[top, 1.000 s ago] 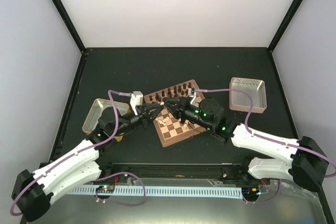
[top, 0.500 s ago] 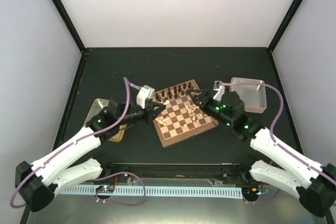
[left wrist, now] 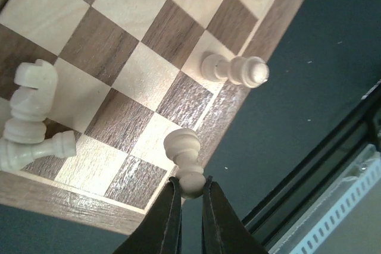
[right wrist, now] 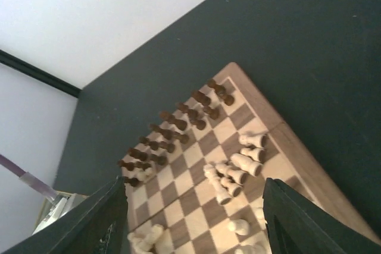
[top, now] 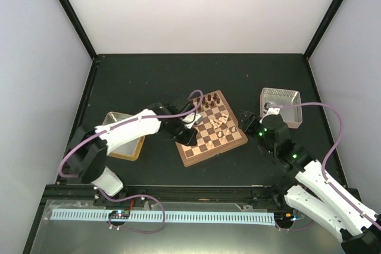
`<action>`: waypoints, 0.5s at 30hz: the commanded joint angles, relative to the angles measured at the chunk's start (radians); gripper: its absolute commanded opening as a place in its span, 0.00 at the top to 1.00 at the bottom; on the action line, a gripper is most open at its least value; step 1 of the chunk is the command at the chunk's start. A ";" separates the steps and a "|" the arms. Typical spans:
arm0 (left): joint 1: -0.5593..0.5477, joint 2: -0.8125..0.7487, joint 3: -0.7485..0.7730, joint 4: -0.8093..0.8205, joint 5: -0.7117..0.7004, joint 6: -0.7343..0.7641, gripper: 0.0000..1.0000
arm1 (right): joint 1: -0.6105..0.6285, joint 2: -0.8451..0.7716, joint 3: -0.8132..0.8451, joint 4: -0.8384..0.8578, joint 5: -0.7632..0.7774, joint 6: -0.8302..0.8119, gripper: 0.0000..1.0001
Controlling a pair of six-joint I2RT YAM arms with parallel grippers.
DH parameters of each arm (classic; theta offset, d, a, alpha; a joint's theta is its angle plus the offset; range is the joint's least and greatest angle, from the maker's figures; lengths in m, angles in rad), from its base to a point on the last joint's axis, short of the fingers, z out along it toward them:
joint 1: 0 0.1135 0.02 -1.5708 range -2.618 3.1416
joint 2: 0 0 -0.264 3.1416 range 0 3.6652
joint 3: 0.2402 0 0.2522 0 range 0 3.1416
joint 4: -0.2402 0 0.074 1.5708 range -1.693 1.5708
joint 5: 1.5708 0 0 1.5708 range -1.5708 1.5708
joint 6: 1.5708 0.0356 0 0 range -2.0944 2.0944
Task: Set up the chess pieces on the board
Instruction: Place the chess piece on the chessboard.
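Observation:
The board (top: 203,155) lies tilted at the table's middle. My left gripper (left wrist: 190,185) is shut on the head of a cream pawn (left wrist: 183,147), whose base points at a light square by the board's (left wrist: 119,4) edge; whether it touches the board I cannot tell. A cream knight (left wrist: 33,96) and a lying pawn (left wrist: 235,69) rest nearby. In the top view the left gripper (top: 189,132) is over the board's left side. My right gripper (top: 242,124) stands open just off the right side, nothing between its fingers (right wrist: 113,218). Several cream pieces (right wrist: 235,173) lie heaped on the board (right wrist: 196,153).
Dark brown chessmen (right wrist: 172,123) stand in two rows along the far edge, seen as dark pieces (top: 208,100) from above. A metal tray (top: 122,147) sits left of the board, another tray (top: 281,106) at the right. Black rails bound the table.
The right gripper has opened and drawn back rightward off the board. The left arm has swung in over the board's left side, still shut on the pawn.

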 commanded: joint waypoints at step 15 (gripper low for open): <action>-0.048 0.442 0.553 -0.355 -0.173 0.079 0.99 | -0.016 -0.125 -0.054 -0.110 0.162 -0.085 0.35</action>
